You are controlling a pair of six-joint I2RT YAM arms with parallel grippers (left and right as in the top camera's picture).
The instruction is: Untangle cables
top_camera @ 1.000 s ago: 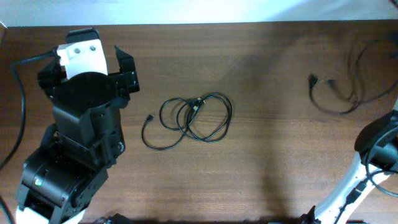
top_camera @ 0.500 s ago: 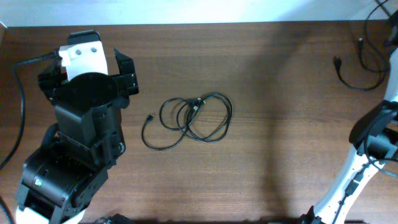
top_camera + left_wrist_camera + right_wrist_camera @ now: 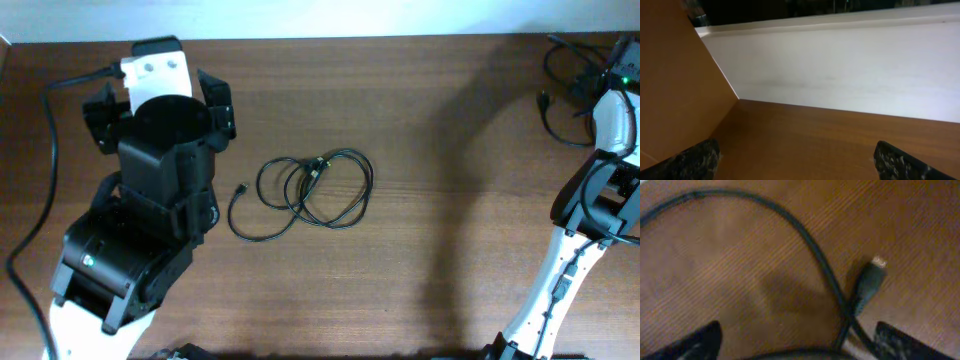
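Midway across the wooden table [image 3: 430, 250], a black cable [image 3: 320, 190] lies in a loose tangle of overlapping loops. One plug end [image 3: 243, 188] trails toward the left of the frame. Bare wood surrounds the coil on every side, with the widest room to its right and below it. The left arm [image 3: 140, 230] fills the left side of the overhead view, its housing near the trailing plug end.

The left gripper [image 3: 796, 167] points at the table's far edge, where the wood meets a white wall [image 3: 850, 75]. Its fingertips [image 3: 692, 159] sit in the lower corners of the wrist view, spread wide over bare wood. A brown panel [image 3: 675, 85] rises at the left of that view.

In the upper right corner of the overhead frame, a second cable [image 3: 545, 102] curls close to the table's far and right edges. It lies well apart from the central tangle, beside the white right arm [image 3: 555, 285]. The right gripper [image 3: 797, 347] hangs over it with jaws spread, fingertips [image 3: 690, 342] in the lower corners of its view. On the wood between them lie a curved strand [image 3: 805, 237] and a plug [image 3: 869, 282] with a pale metal tip, and the strand crosses the plug's lead. Whether the fingers touch the cable cannot be told.
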